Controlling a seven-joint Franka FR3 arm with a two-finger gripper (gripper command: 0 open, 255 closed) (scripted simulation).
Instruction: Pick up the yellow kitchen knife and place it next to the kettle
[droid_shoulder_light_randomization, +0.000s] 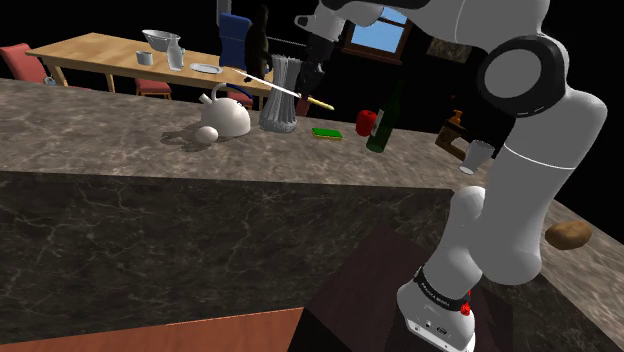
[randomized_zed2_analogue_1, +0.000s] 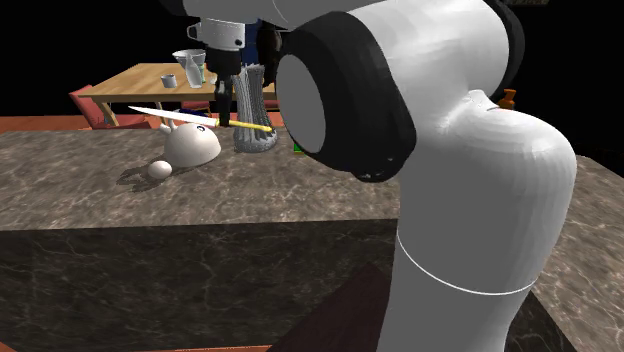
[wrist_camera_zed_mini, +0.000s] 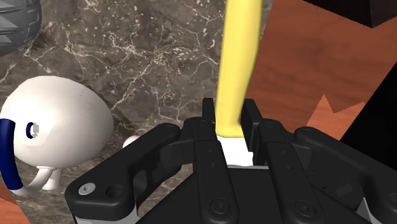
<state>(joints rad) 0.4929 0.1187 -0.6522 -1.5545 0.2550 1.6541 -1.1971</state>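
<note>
Two black fingers (wrist_camera_zed_mini: 208, 121) of the gripper (wrist_camera_zed_mini: 230, 121) are clasping the knife (wrist_camera_zed_mini: 238, 63) where its yellow handle meets its white blade, holding it roughly level in the air above the marbled counter (droid_shoulder_light_randomization: 150, 200), blade on the robot's side of the white kettle (droid_shoulder_light_randomization: 225, 115).
</note>
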